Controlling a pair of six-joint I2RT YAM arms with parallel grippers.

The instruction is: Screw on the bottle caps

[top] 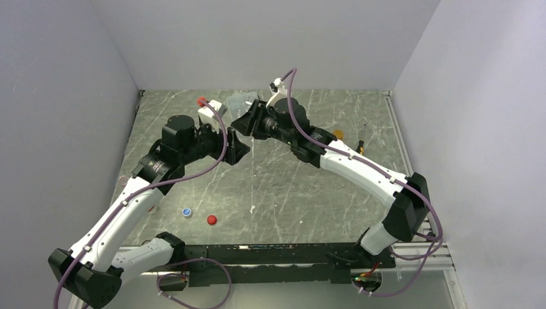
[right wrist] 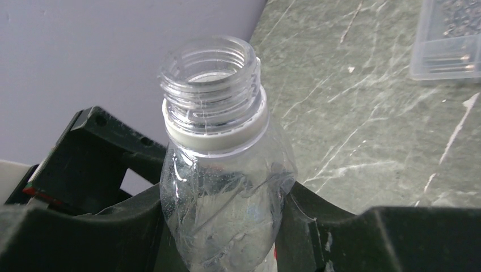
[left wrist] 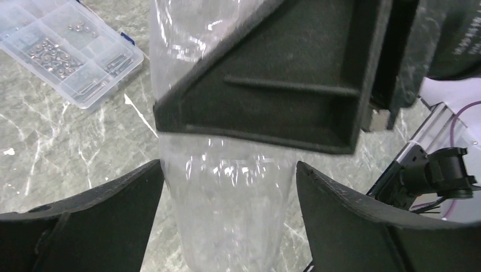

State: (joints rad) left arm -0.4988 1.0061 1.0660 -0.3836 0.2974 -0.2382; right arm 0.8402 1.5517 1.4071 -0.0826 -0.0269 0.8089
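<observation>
— Green marbled surface (top: pixel 290 187), grey walls on three sides. Where is our bottle?

— Lifted off the surface, toward twelve o'clock, where our two arms meet. Our right fingers (right wrist: pixel 74 238) hold the clear bottle (right wrist: pixel 224 187) by its body. Its mouth points to twelve o'clock in the right wrist view.

— And our left side?

— Our left fingers (left wrist: pixel 85 226) stand wide, one at nine and one at three o'clock of the bottle's lower body, right at its walls. We cannot tell whether they press it yet.

— So what is the step, as we judge it?

— Probably taking the bottle into the left grip, so the other arm is free for a cap. To do it well, we close slowly and squarely on the body, because the thin wall looks ready to buckle under a hard squeeze. We keep the right hold until the left one is firm, and we leave the neck free.

— How does the bottle look?

— Colourless, see-through and creased. The threaded neck is open, a whitish ring sits below the thread, and no cap is on it.

— And the caps?

— A blue-and-white cap (top: pixel 187 212) and a red cap (top: pixel 212 219) lie at seven o'clock of the surface, well apart from the bottle. An orange cap (top: pixel 338 134) lies near two o'clock.
</observation>
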